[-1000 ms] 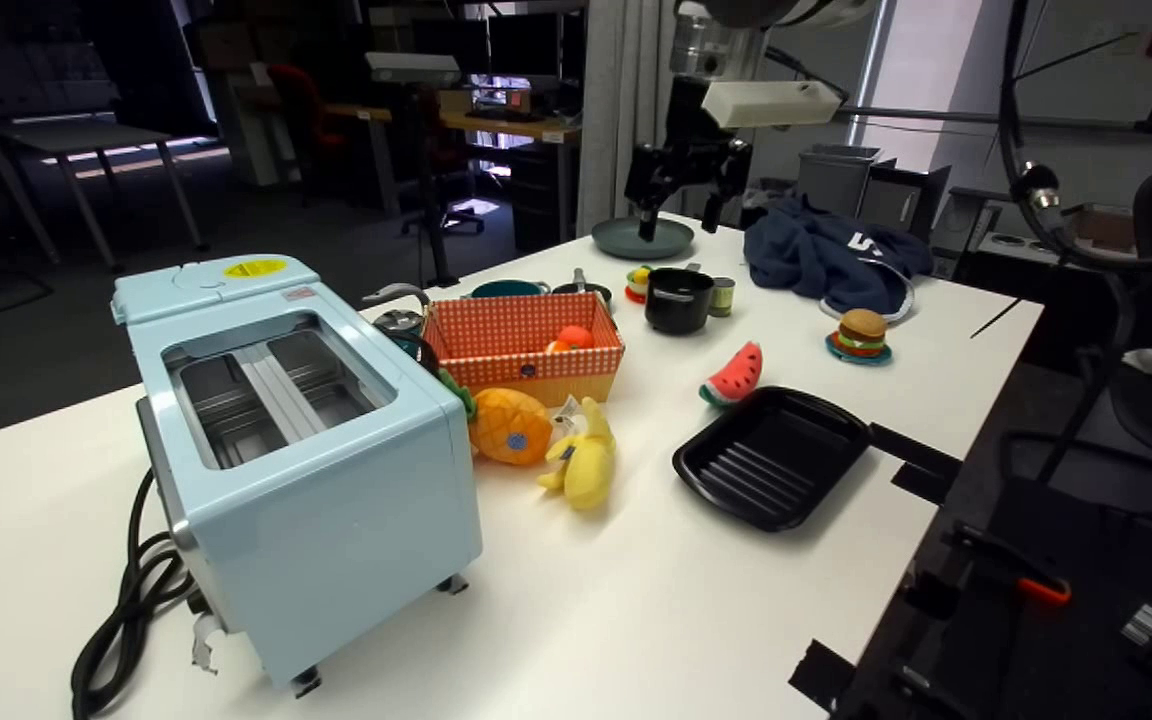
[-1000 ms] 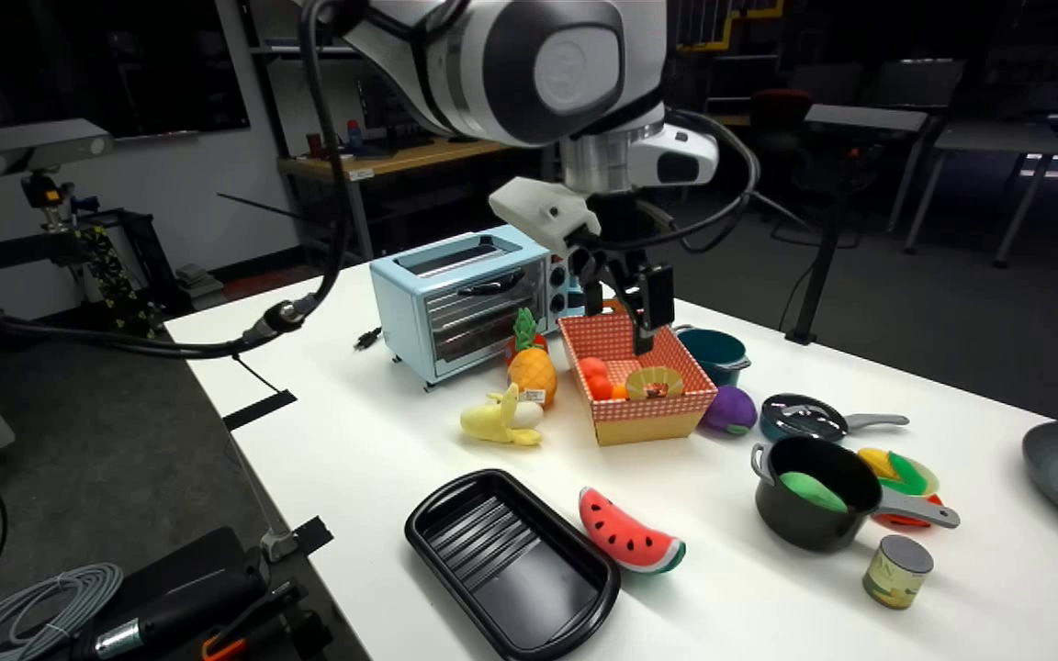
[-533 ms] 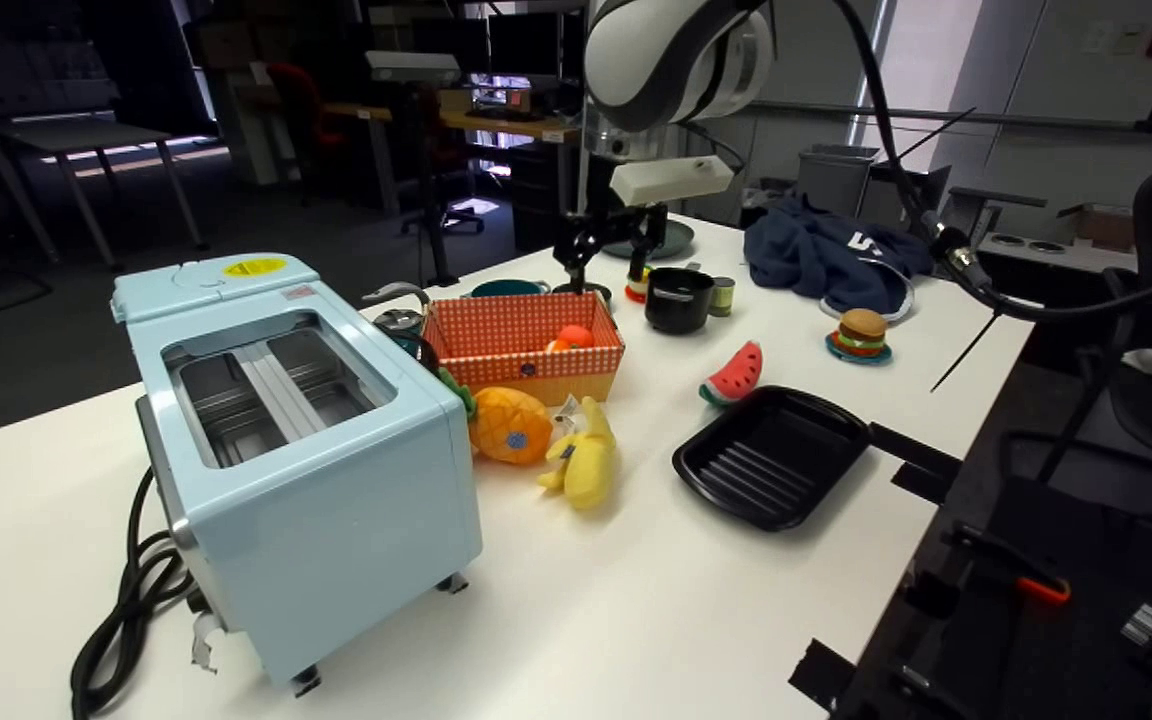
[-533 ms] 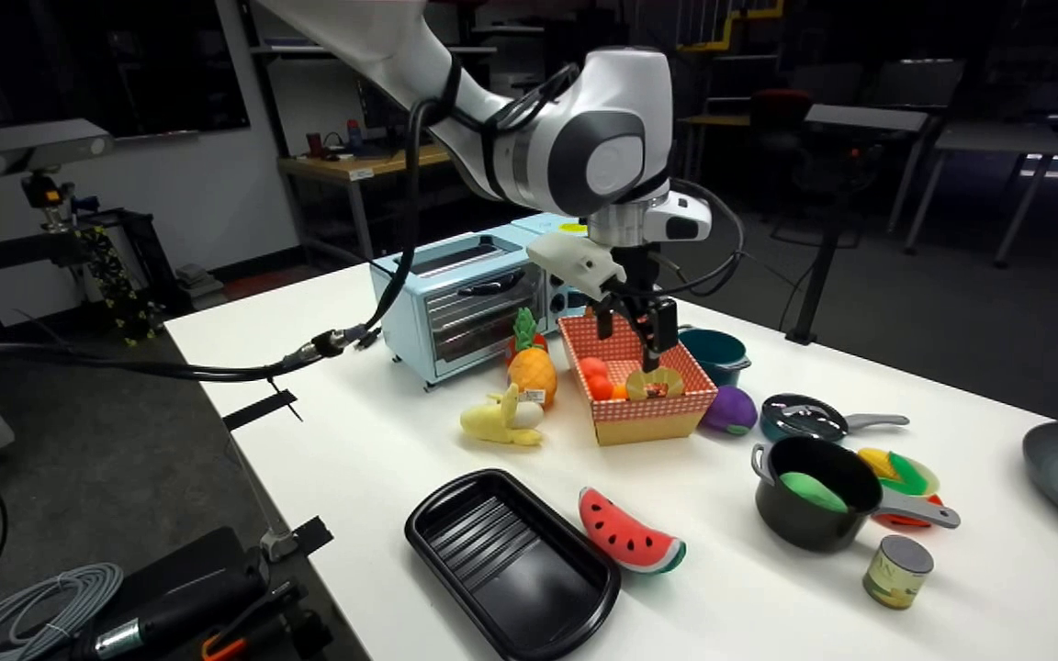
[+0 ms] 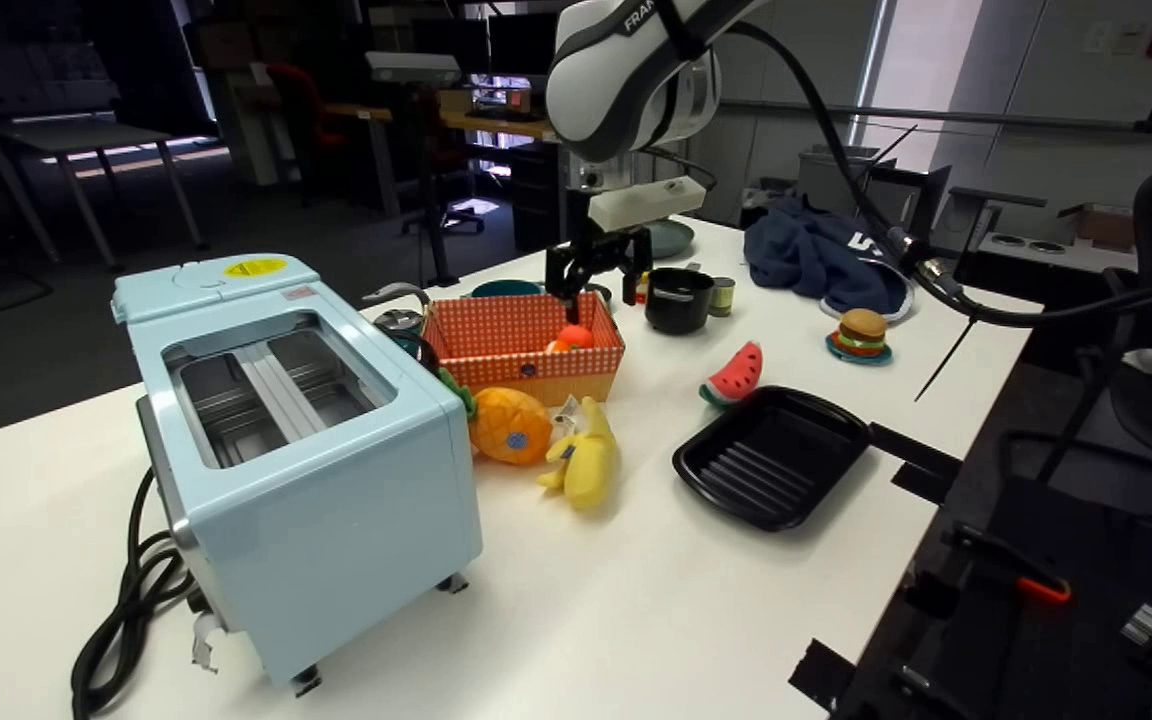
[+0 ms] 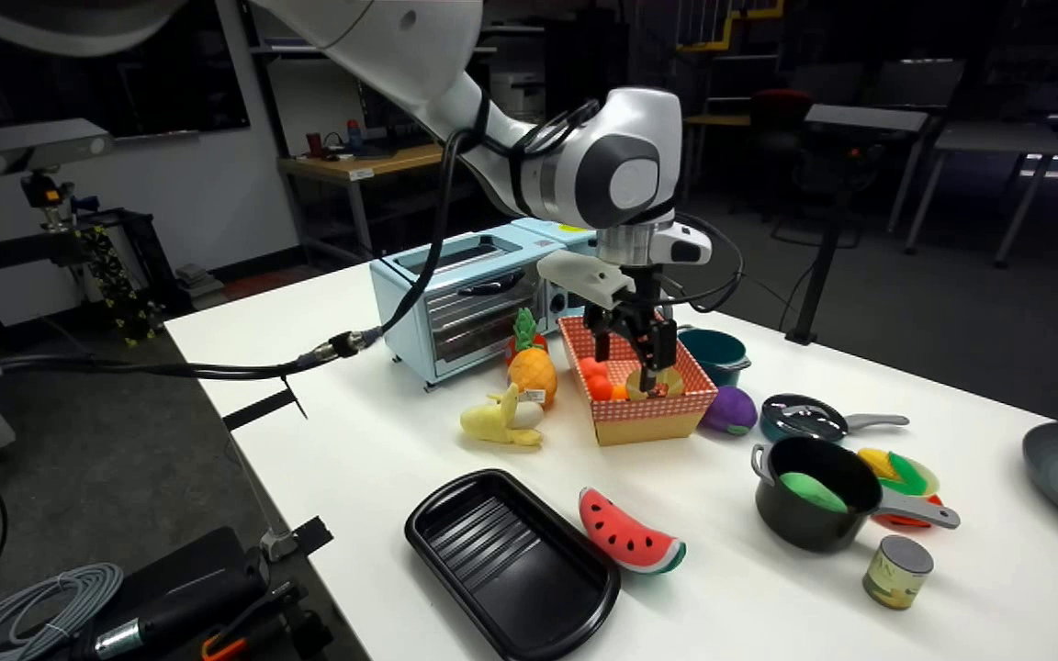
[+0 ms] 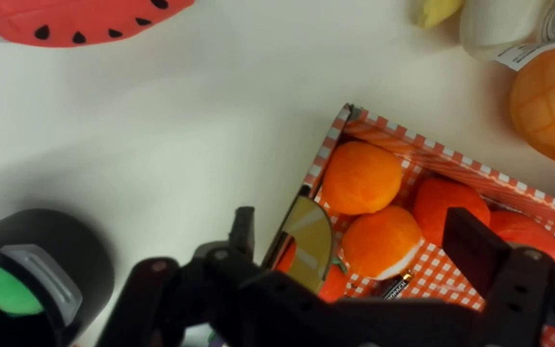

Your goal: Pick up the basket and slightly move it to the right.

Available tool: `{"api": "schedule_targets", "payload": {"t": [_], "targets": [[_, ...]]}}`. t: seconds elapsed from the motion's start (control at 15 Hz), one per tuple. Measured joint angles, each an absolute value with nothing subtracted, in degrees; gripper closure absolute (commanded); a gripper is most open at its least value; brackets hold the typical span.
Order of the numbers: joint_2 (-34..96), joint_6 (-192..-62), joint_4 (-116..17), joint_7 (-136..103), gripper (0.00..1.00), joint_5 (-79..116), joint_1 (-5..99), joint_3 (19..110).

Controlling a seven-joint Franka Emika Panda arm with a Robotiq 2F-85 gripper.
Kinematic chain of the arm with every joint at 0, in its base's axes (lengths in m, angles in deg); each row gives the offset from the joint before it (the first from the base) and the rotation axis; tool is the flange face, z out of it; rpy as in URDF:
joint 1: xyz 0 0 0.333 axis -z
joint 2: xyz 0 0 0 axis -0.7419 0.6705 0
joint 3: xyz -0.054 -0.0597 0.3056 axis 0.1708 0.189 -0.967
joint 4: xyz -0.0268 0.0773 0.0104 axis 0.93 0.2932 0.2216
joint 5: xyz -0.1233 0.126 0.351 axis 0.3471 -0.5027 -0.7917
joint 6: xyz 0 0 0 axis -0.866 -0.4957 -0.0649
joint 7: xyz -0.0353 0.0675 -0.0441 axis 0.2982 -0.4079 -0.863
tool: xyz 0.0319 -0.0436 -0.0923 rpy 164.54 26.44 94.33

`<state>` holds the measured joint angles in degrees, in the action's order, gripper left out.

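wrist view: downturned claw (image 7: 350, 224) spread over basket (image 7: 472, 167)

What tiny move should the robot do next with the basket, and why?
Probably lower the open jaws a little over the end wall of the basket. In the wrist view that wall runs between them, one jaw over the basket's inside and the other outside. They grip nothing, so going deeper would likely help them hold it.

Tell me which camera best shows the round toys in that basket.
The wrist view: looking down into the basket, it shows the round toys largest, orange and red, though the fingers block some of the inside. Both exterior views show only a few, small and partly hidden by a basket wall.
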<state>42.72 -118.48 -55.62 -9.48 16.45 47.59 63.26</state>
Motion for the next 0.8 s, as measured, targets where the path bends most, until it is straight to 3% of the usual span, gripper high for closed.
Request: {"api": "schedule_targets", "payload": {"t": [0.27, 0.8], "targets": [[42.5, -114.66, -54.26, -9.64, 0.0, 18.63, 47.6, 64.3], [43.96, -119.59, -56.57, -9.34, 0.02, 21.21, 47.46, 64.6]]}}
